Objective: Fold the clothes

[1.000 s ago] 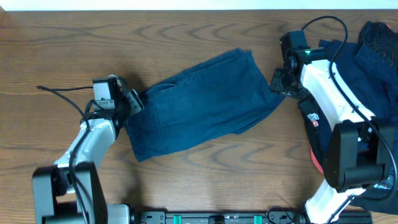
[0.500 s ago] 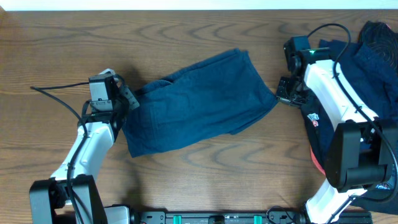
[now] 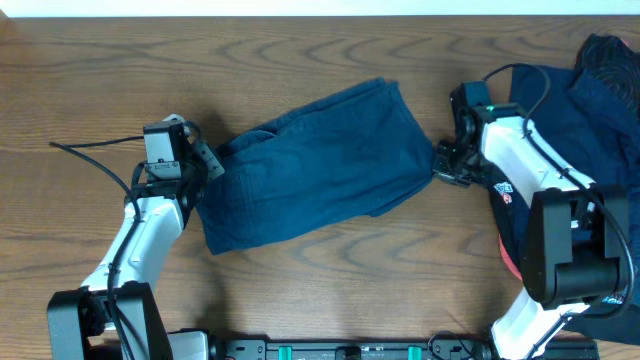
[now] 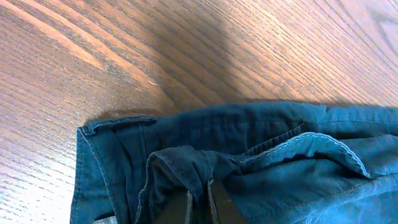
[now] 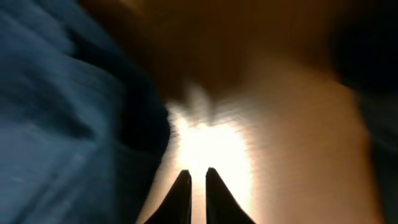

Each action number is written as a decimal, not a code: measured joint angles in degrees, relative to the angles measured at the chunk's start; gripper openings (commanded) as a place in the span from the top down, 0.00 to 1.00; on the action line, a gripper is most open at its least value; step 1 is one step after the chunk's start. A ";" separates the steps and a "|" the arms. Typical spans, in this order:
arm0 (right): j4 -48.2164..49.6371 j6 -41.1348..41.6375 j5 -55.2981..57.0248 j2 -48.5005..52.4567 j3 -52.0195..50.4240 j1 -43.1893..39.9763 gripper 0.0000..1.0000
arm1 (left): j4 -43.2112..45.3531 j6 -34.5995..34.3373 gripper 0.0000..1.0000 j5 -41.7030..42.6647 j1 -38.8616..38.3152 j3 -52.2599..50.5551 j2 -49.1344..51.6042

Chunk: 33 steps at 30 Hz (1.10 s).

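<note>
The clothes being worked are dark navy shorts, lying crumpled and slanted across the middle of the wooden table. My left gripper is at their left end. In the left wrist view it is shut on a bunched fold of the shorts near the waistband. My right gripper sits low at the shorts' right edge. In the blurred right wrist view its fingertips stand almost together over bare table with nothing between them. The shorts lie just to their left.
A heap of more dark navy clothes lies at the right end of the table, partly under the right arm. A black cable trails left of the left arm. The bare wood table spreads in front of the shorts.
Both grippers have closed. The left one has closed on the shorts' left end and lifted it slightly. The right one left the shorts' right edge, then came back beside it.
</note>
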 measured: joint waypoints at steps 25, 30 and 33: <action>9.88 -0.76 -4.74 0.02 -1.01 4.87 0.92 | -0.72 0.00 0.94 -0.02 0.00 0.00 0.00; 5.55 -0.59 -2.12 0.02 -1.05 4.87 0.94 | -0.74 0.00 0.94 -0.02 0.00 0.00 0.00; 3.72 -0.39 1.11 0.02 -1.09 4.87 0.97 | -0.74 0.00 0.94 -0.02 0.00 0.00 0.00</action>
